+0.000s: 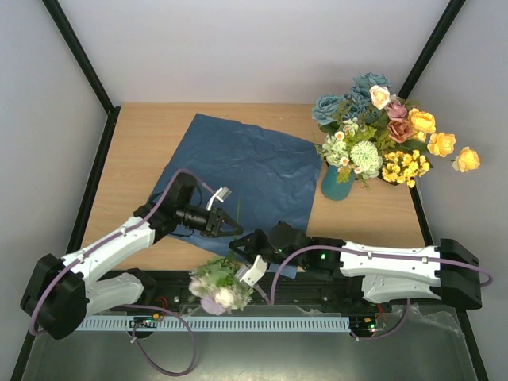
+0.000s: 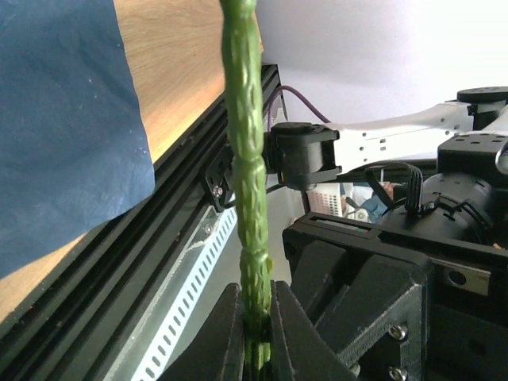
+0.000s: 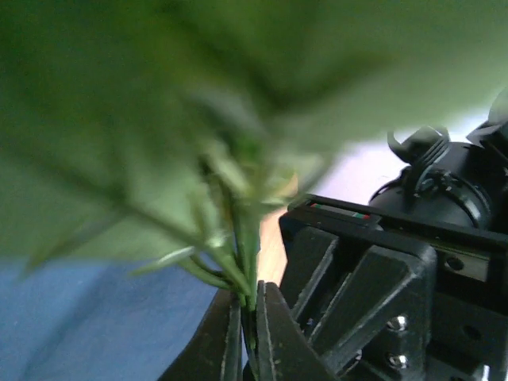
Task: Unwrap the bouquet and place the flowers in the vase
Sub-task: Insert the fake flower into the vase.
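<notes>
Robotics lab test cell, not a home or shop. Wood-top bench (image 1: 143, 143) boxed in w/ plain white panels (image 1: 254, 48) at 9, 12 & 3 o'clock, black struts (image 1: 79, 54) up the corners. Black slotted alu rail (image 2: 159, 230) along bench edge at 6 o'clock, w/ white slotted cable duct (image 1: 238, 324) just beyond. Two white-and-black arms bolted there: left arm (image 1: 111, 246) at approx 7, right arm (image 1: 389, 266) at approx 5. Purple cables (image 2: 305, 98) looped loose from bases. Exposed screws & bare black housings (image 2: 397, 317) on wrist hw.
</notes>
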Controlling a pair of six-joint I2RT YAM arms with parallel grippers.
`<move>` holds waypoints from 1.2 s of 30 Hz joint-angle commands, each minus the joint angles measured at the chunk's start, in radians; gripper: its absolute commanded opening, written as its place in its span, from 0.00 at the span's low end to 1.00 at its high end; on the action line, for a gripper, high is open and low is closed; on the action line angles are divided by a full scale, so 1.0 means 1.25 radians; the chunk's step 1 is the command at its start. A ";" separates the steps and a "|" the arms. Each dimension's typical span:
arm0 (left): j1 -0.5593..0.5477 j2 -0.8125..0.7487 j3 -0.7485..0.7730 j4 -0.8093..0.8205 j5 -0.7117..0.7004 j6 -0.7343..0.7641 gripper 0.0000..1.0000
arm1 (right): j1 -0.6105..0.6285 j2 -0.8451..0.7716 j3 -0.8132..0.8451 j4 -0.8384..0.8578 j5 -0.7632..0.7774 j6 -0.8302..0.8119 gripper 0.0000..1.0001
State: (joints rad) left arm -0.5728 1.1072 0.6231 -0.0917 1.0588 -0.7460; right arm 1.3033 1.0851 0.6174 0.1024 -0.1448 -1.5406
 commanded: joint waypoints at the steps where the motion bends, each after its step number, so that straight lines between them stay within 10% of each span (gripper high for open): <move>1: 0.001 -0.003 -0.014 0.032 0.019 -0.037 0.07 | 0.007 -0.012 -0.025 0.083 0.045 0.009 0.02; 4: 0.003 -0.012 -0.010 0.043 -0.009 -0.052 0.33 | 0.007 -0.030 -0.064 0.124 0.071 0.029 0.01; 9: 0.034 -0.031 0.022 0.072 -0.073 -0.085 0.48 | 0.007 -0.107 -0.144 0.217 0.155 0.147 0.01; 21: 0.106 -0.066 0.131 0.123 -0.352 -0.012 0.53 | -0.040 -0.338 -0.209 0.348 0.443 0.504 0.01; 36: 0.126 -0.102 -0.023 0.122 -0.452 0.113 0.54 | -0.391 -0.383 -0.127 0.367 0.303 0.568 0.01</move>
State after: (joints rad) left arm -0.4240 1.0248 0.6640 0.0090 0.5507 -0.6331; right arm 0.8688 0.6243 0.4511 0.4763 0.2737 -0.8738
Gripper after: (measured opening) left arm 0.542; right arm 0.015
